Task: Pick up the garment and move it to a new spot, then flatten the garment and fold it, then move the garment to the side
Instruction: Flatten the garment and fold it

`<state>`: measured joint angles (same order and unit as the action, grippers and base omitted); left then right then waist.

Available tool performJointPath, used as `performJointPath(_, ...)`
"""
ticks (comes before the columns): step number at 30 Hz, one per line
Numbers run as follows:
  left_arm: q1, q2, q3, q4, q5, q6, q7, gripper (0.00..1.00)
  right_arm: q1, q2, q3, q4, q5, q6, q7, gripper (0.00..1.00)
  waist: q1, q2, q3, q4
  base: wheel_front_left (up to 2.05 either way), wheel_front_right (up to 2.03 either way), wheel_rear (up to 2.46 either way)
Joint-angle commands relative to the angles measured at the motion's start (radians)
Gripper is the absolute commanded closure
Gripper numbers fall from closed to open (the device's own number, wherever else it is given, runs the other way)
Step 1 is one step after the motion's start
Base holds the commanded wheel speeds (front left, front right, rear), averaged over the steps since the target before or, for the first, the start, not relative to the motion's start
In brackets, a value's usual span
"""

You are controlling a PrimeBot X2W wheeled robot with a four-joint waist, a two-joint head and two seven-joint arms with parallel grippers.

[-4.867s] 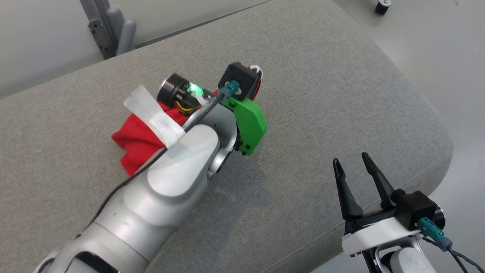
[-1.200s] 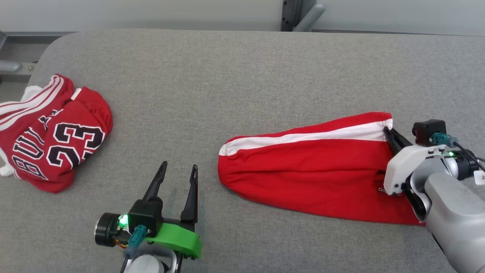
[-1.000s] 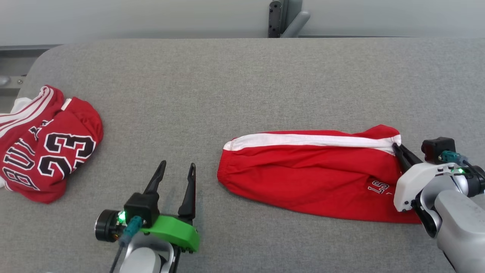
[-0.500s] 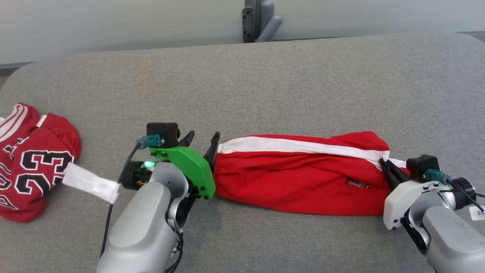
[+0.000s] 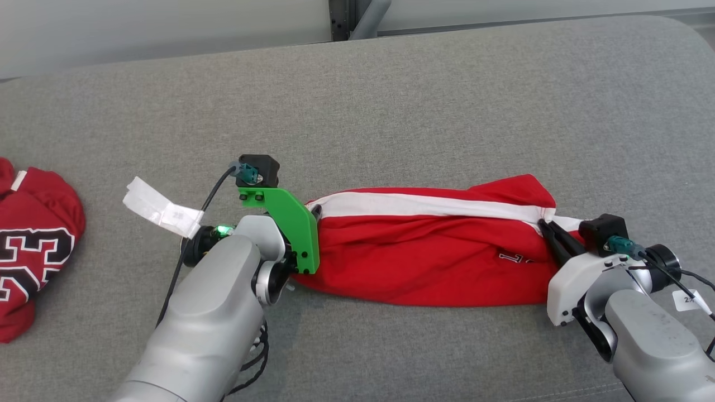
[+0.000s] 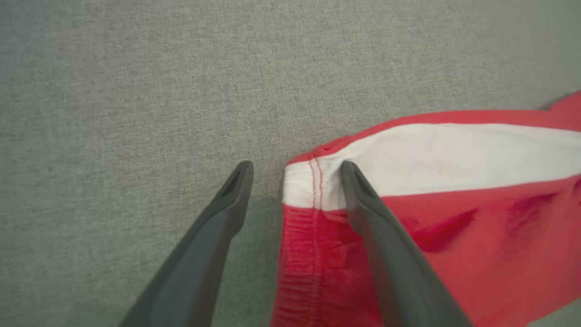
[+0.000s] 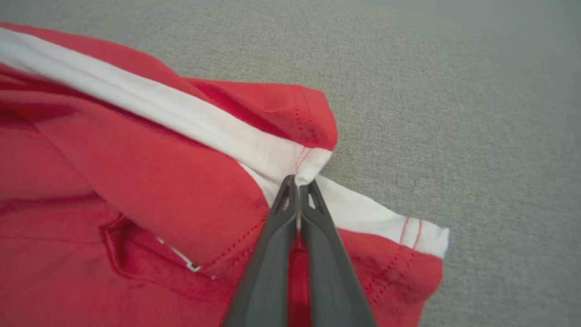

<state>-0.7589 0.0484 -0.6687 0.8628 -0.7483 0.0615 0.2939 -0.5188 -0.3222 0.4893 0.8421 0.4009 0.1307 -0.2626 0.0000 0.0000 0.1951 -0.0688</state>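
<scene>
Red garment (image 5: 424,262) lay stretched along the grey cushion (image 5: 447,95), btwn both arms. L gripper (image 6: 296,167) was spread wide, straddling garment's end at the white stripe (image 6: 454,154). R gripper (image 7: 298,181) was pressed together, pinching the opposite end at the stripe. 2nd red jersey (image 5: 33,251) sat well apart, far left.

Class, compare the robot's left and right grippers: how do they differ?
The left gripper is open, straddling the red shorts' edge; the right gripper is shut on their white stripe. The left gripper has a green mount, the right gripper a white mount. Both are at opposite ends of the shorts.
</scene>
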Motion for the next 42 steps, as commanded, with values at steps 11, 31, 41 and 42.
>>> performJointPath(11,-0.038,0.004,-0.062,0.081,-0.044,-0.001,0.015,0.33,0.005,0.003,-0.013,-0.004,-0.011,0.0,-0.003,1.0,0.0,0.0,-0.001,-0.007,0.0,0.0,0.0)
performJointPath(31,-0.105,0.01,-0.02,0.007,-0.178,-0.072,-0.161,1.0,-0.063,-0.018,-0.097,-0.07,-0.015,0.0,-0.003,1.0,0.0,0.0,-0.061,-0.009,0.0,0.0,0.0)
performJointPath(41,-0.171,0.056,0.088,-0.095,-0.249,-0.131,-0.268,1.0,-0.156,-0.034,-0.21,-0.254,0.064,0.0,-0.003,1.0,0.0,0.0,-0.128,-0.016,0.0,0.0,0.0)
performJointPath(42,-0.18,0.062,0.094,-0.107,-0.253,-0.134,-0.265,1.0,-0.167,-0.037,-0.215,-0.268,0.073,0.0,-0.003,1.0,0.0,0.0,-0.134,-0.016,0.0,0.0,0.0)
